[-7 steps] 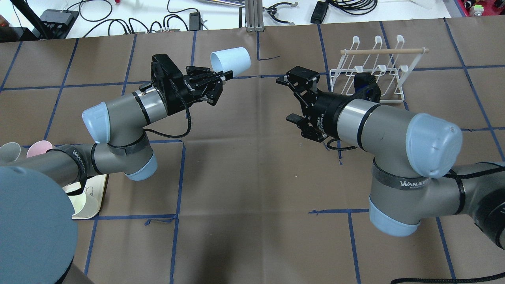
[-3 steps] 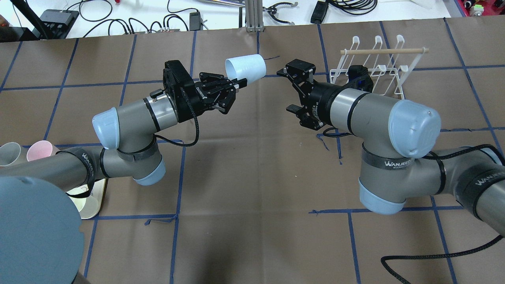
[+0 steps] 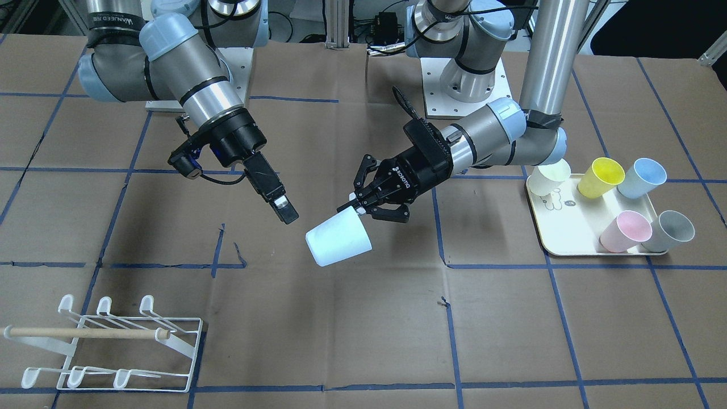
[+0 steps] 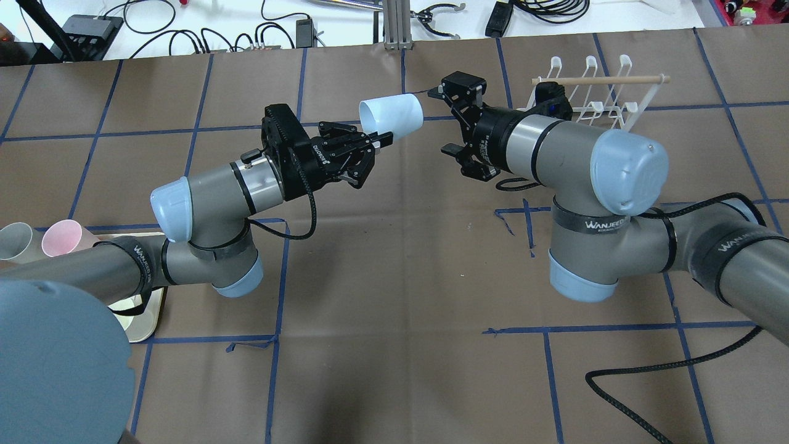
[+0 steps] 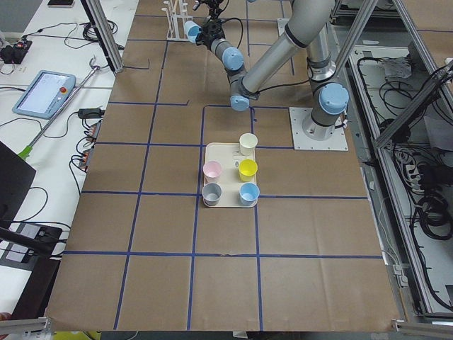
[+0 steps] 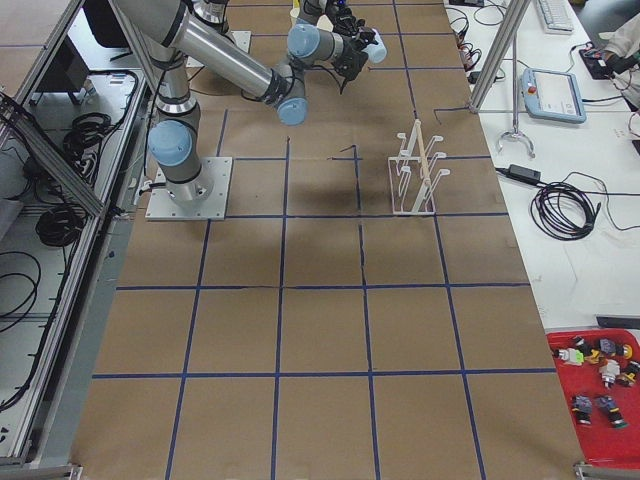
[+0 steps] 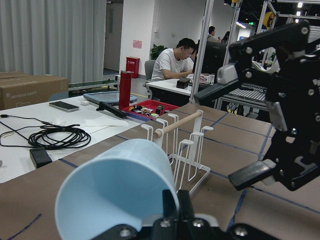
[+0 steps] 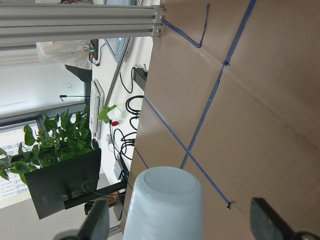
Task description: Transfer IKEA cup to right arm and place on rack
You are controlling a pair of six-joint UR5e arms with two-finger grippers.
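My left gripper (image 4: 377,139) is shut on the rim of a pale blue cup (image 4: 391,115) and holds it sideways above the table, base toward the right arm. My right gripper (image 4: 441,122) is open, and its jaws face the cup's base a short way off. In the right wrist view the cup's base (image 8: 165,205) sits between the two spread fingers (image 8: 267,220). The front view shows the held cup (image 3: 339,244) and one right finger (image 3: 281,205) beside it. The white wire rack (image 4: 585,105) with its wooden dowel stands behind the right arm and holds no cups.
A cream tray (image 3: 568,241) on the robot's left side holds yellow (image 3: 599,177), blue (image 3: 644,176), pink (image 3: 625,230), grey (image 3: 670,230) and cream cups. A black cable (image 4: 622,376) hangs from the right arm above the table. Cables and gear lie along the far edge.
Both arms have closed in on each other. The left gripper carried the cup to the right. The right gripper moved forward toward the cup's base and stayed open.
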